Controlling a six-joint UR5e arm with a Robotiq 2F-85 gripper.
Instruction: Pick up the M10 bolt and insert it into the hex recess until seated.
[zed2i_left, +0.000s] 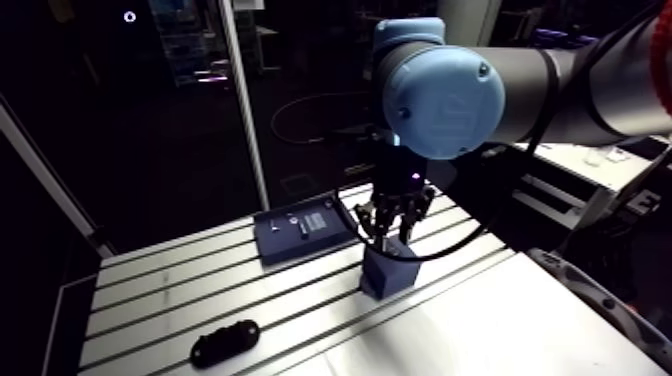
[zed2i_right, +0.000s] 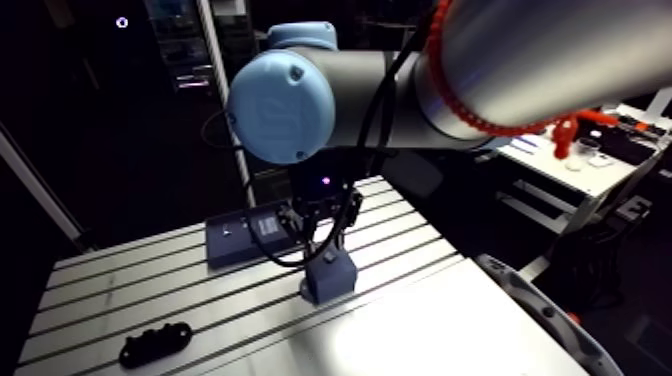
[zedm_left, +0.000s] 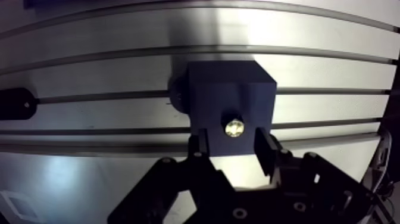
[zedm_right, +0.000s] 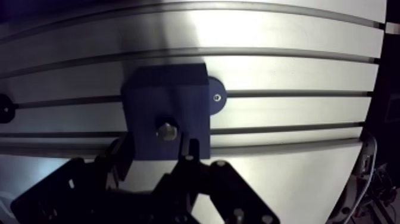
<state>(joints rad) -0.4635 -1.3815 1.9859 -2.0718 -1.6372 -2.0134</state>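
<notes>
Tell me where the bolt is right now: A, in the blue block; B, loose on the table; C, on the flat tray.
A: the wrist view shows the bolt sitting in the top of the blue block, between the fingers of the open hand.

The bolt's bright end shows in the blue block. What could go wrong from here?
1. The fingers of the claw stand apart, close beside the bolt; a skewed retreat might snag it or nudge the blue block.
2. How deep the bolt sits cannot be told; it may not be fully seated.
</notes>
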